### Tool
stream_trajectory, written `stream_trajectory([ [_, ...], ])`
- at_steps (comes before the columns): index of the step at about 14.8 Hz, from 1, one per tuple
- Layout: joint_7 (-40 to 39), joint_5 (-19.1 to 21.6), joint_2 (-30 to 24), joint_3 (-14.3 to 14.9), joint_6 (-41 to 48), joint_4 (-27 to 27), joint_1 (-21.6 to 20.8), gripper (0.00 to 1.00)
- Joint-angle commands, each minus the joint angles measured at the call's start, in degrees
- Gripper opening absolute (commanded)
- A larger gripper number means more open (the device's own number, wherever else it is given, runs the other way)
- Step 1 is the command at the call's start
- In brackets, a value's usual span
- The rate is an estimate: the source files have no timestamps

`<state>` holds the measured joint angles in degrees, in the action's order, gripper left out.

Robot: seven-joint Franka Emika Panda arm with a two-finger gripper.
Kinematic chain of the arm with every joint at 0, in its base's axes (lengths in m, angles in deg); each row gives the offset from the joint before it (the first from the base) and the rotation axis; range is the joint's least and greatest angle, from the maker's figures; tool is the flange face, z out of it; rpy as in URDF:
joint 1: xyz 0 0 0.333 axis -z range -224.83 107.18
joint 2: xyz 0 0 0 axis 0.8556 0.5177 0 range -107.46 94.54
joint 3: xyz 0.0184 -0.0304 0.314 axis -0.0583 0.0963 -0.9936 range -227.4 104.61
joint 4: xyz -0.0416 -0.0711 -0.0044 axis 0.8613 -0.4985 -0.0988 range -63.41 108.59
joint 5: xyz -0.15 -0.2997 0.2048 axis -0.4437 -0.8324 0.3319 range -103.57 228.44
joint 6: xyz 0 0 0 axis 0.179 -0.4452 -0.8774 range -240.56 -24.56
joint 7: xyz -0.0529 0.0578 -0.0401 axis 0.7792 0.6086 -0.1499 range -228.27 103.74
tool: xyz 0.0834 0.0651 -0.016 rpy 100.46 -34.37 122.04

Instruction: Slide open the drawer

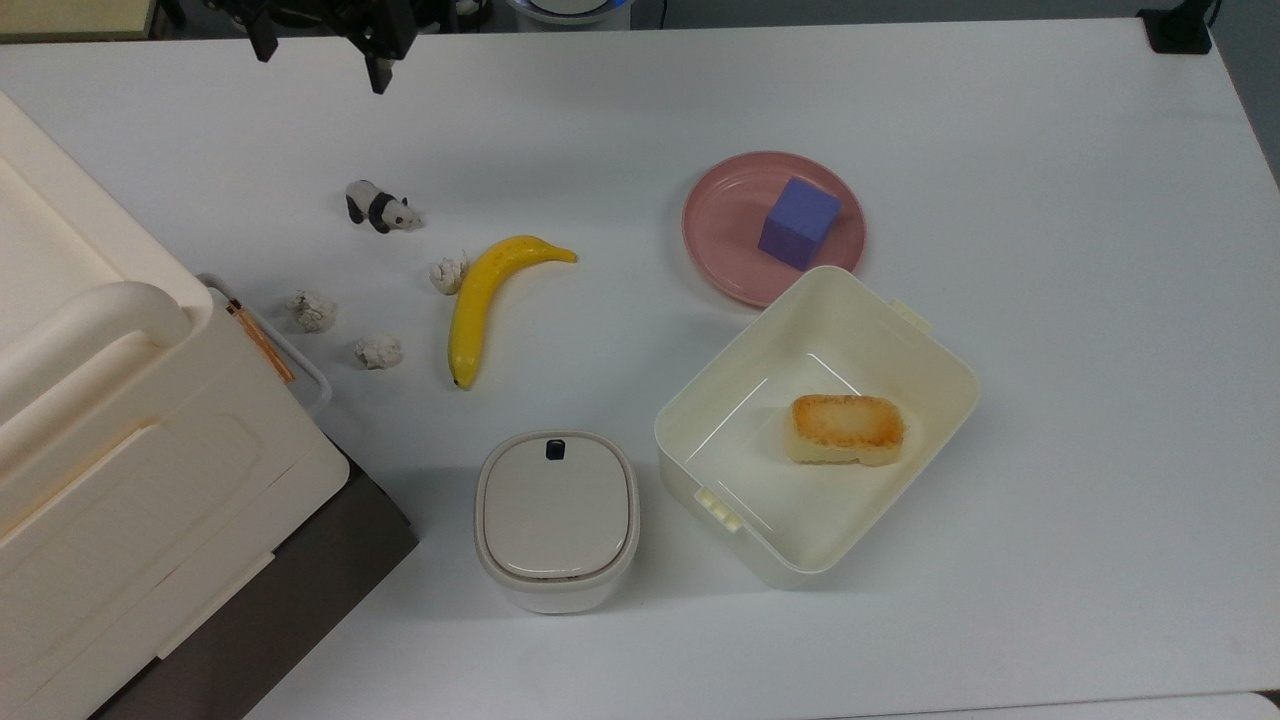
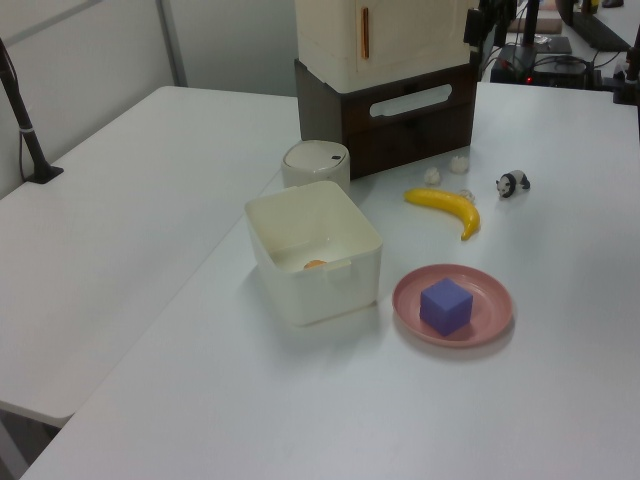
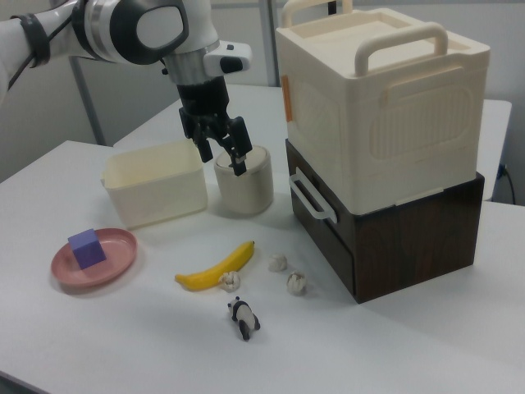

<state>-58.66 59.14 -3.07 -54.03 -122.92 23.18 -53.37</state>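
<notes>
Currently the pincer (image 3: 222,152) hangs above the counter (image 1: 1050,180) with its two fingers spread and nothing between them; in the top view it sits at the upper left edge (image 1: 318,55), well apart from everything on the surface. The drawer (image 3: 328,217) is the dark brown box under the big cream container (image 3: 377,98), front panel flush, white loop handle (image 3: 312,197) sticking out toward the right view's left. In the left view the same drawer (image 2: 410,125) sits at the far end of the counter, handle (image 2: 410,100) facing the camera.

Just in front of the handle: three small white lumps (image 1: 313,310) and a toy panda (image 1: 380,208). A banana (image 1: 490,300) lies beside them, one lump touching its side. A small white lidded bin (image 1: 556,518) stands near the drawer's corner. Next to it is a cream tub (image 1: 930,340) with a piece of toasted bread (image 1: 846,428) inside. A pink plate (image 1: 715,220) carries a purple cube (image 1: 798,222) and touches the tub's rim in the top view.
</notes>
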Motion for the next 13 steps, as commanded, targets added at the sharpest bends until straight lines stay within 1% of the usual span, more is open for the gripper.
stream_trajectory([
  [1,-0.35,-0.48,-0.23,0.11,-0.55,-0.51,0.17,1.0],
  [6,0.26,-0.04,-0.93,-0.42,0.24,-1.21,-0.35,1.0],
  [10,0.27,0.04,-1.11,-1.03,4.19,-1.39,-0.79,1.0],
  [13,-0.09,0.13,-1.29,-0.95,4.55,-1.47,-0.62,1.0],
])
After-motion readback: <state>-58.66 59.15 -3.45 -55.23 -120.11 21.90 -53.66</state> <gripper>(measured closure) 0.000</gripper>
